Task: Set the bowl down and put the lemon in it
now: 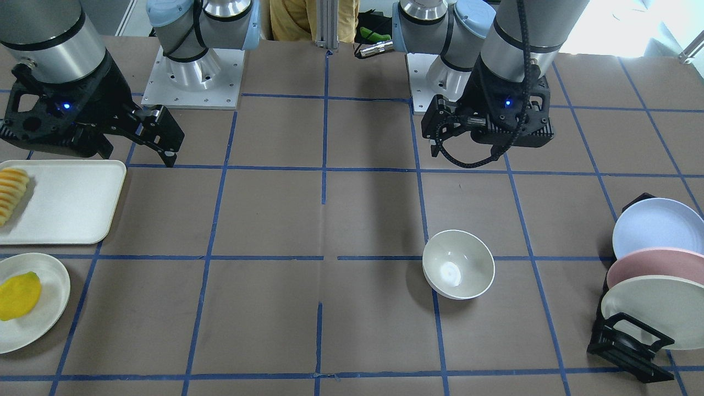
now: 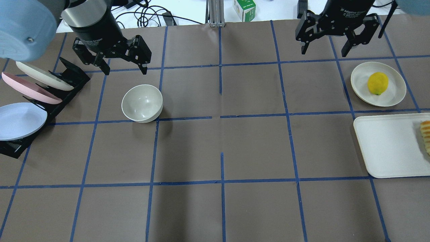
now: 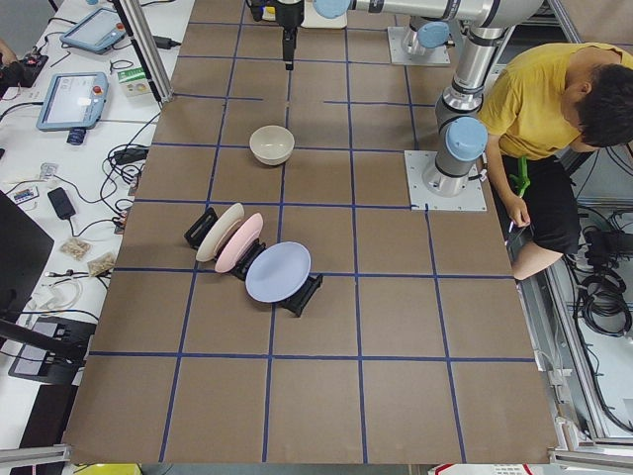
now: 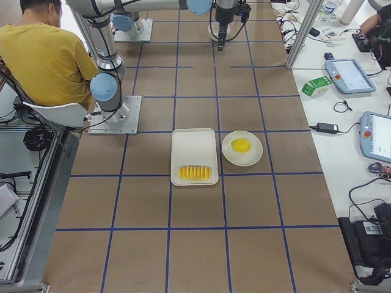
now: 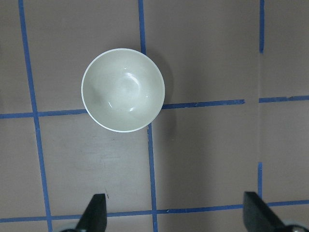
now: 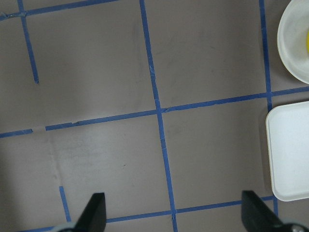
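Observation:
The off-white bowl (image 2: 142, 103) stands upright and empty on the brown table, left of centre; it also shows in the front view (image 1: 458, 264) and the left wrist view (image 5: 123, 90). My left gripper (image 2: 126, 69) is open and empty, raised just behind the bowl and apart from it. The yellow lemon (image 2: 377, 83) lies on a shallow cream plate (image 2: 359, 72) at the far right, and shows in the front view (image 1: 19, 296). My right gripper (image 2: 324, 50) is open and empty, raised behind and left of that plate.
A cream tray (image 2: 386, 148) with ridged yellow-orange slices (image 2: 426, 134) lies in front of the lemon's plate. A black rack (image 2: 70, 75) with three large plates stands left of the bowl. A person in yellow (image 3: 554, 99) sits behind the robot.

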Robot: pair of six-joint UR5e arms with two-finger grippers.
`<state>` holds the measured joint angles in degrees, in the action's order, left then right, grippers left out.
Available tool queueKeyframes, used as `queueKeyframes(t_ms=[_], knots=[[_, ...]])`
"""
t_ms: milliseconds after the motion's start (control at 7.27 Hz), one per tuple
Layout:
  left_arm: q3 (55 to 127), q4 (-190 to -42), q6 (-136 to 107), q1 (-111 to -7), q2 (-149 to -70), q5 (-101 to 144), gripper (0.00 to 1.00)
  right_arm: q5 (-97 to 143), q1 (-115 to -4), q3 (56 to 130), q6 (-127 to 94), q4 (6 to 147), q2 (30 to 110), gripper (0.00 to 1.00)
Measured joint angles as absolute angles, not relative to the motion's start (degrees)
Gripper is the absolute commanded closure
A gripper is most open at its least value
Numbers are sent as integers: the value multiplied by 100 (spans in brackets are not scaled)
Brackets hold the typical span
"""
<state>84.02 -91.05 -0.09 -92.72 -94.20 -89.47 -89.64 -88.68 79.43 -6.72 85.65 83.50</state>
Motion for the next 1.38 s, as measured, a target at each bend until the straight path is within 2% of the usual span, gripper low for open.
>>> queueKeyframes(t_ms=[412, 825, 1375], knots=[[8500, -8752, 364, -9028, -9634, -8911, 0, -8986, -8863, 8060, -676, 8568, 8372, 0], [8624, -8250, 1111, -8197, -10382, -8511, 0, -9077, -8836, 8155, -664, 8507, 8345, 0], [9529, -6558, 1510, -7809, -11166, -8475, 0, -9060, -8150, 8254, -101, 8826, 7970, 0]])
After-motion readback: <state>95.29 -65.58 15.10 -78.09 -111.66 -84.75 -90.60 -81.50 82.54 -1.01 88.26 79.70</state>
